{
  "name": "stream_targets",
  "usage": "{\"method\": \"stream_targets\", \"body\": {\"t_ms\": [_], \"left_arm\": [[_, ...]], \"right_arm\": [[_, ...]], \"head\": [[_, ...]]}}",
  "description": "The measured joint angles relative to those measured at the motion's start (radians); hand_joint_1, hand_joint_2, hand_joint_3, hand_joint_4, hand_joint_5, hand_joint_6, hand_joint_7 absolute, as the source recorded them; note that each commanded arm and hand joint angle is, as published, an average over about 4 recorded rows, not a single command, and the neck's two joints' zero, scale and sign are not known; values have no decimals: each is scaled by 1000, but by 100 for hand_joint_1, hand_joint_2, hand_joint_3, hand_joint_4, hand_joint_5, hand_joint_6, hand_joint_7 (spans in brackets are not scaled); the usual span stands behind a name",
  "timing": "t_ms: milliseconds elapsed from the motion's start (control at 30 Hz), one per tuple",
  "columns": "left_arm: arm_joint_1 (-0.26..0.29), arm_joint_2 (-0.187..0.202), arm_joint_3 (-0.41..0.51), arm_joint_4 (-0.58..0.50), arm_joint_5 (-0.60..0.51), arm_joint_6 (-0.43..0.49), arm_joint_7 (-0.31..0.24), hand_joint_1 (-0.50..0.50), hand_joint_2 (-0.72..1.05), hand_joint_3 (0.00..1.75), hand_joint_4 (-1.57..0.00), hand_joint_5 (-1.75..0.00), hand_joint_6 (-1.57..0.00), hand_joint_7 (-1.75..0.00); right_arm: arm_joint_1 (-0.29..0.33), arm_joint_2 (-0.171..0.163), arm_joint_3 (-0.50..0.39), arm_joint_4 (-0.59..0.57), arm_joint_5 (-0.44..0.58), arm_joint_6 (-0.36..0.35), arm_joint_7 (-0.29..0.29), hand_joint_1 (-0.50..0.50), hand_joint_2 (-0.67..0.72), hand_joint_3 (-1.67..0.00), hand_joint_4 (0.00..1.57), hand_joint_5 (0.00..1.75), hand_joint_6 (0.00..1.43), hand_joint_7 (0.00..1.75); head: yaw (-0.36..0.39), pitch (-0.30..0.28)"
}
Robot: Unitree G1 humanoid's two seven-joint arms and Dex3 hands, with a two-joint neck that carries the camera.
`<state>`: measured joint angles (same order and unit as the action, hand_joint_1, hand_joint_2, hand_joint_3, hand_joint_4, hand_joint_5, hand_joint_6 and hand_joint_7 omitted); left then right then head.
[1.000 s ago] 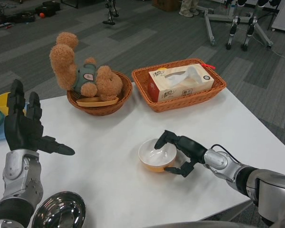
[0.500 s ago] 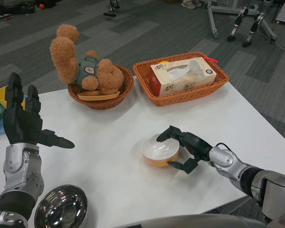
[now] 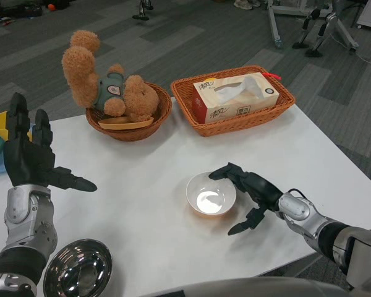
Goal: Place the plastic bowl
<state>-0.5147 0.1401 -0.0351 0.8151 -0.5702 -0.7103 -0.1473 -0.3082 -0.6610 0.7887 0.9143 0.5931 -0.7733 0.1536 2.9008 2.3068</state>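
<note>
While the white-lined orange plastic bowl (image 3: 211,194) sits upright on the white tabletop (image 3: 148,210) just right of centre frame, the robot's black right hand (image 3: 252,197) hangs just beside it on the right, fingers spread and holding nothing; one fingertip reaches near the rim, and contact cannot be made out. At the left edge of the frame the black left hand (image 3: 29,161) stands raised above the tabletop, fingers apart and empty. A shiny round steel bowl (image 3: 78,273) lies at lower left. Along the tabletop's far edge, a round wicker basket (image 3: 131,125) at upper centre-left carries a brown teddy bear (image 3: 105,90), and a rectangular wicker basket (image 3: 233,103) at upper right holds an orange and white tissue box (image 3: 235,98).
</note>
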Motion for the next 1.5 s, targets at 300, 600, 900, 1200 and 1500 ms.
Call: {"method": "stream_targets", "body": {"t_ms": [300,600,900,1200,1500], "left_arm": [[0,0,0,0,0,0,0,-50,-46,0,0,0,0,0],[-1,-1,1,0,0,-1,0,-50,-46,0,0,0,0,0],[-2,-2,-3,-1,2,0,0,-50,-46,0,0,0,0,0],[-3,-2,-12,-1,3,0,-1,-50,-46,0,0,0,0,0],[-3,-2,-13,-2,7,0,-2,-50,-48,0,0,0,0,0]], "right_arm": [[3,0,-10,-13,76,-8,1,-38,9,-24,2,0,0,56],[39,2,-171,-114,232,-39,-3,-38,17,-24,2,0,0,56],[78,-5,-511,-348,192,-32,-19,-38,15,-24,1,0,0,54],[55,-3,-668,-452,109,-41,-98,-38,9,-22,0,0,0,35],[25,27,-745,-486,31,-61,-149,-40,9,-20,0,0,0,35]], "head": [[3,0],[-3,44],[-41,170],[-66,301],[-72,327]]}}
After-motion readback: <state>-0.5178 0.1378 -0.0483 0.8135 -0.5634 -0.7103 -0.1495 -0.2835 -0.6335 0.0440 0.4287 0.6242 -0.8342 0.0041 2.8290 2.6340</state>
